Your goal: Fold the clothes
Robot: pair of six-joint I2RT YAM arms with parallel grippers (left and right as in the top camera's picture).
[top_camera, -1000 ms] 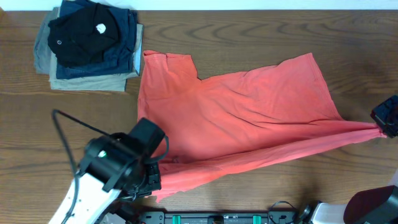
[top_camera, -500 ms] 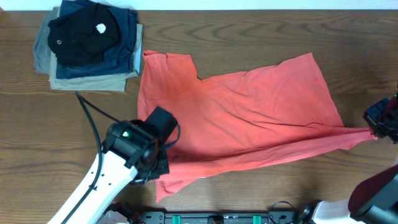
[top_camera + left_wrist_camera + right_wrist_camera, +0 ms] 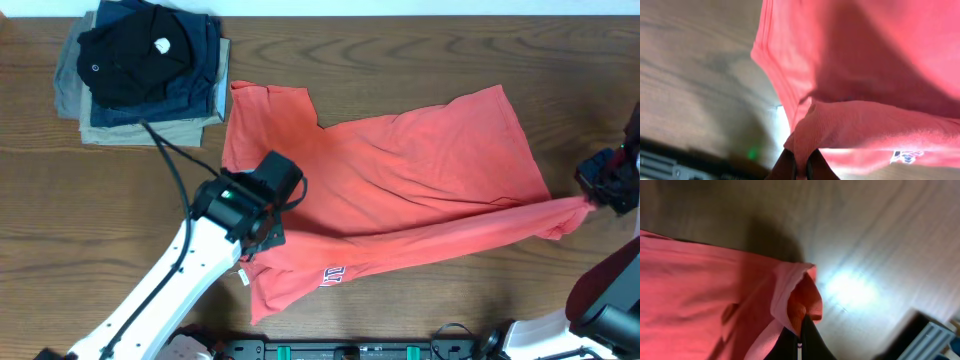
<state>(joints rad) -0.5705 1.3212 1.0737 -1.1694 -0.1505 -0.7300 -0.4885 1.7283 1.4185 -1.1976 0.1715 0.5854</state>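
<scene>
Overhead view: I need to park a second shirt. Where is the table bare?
Bare table lies behind the T-shirt, right of the folded stack, and at the front left below that stack. The middle is crowded: left hand and right hand pinch the T-shirt's ends.

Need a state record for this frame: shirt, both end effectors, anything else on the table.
garment: coral-red T-shirt, mostly flat on the table, near edge lifted
left end effector: shut on the T-shirt's near-left edge
right end effector: shut on the T-shirt's near-right corner
fabric between grips: pulled into a taut line
print: white lettering showing near the front edge
other: stack of folded garments, far-left corner, beside the T-shirt
fold status: not yet folded
</scene>
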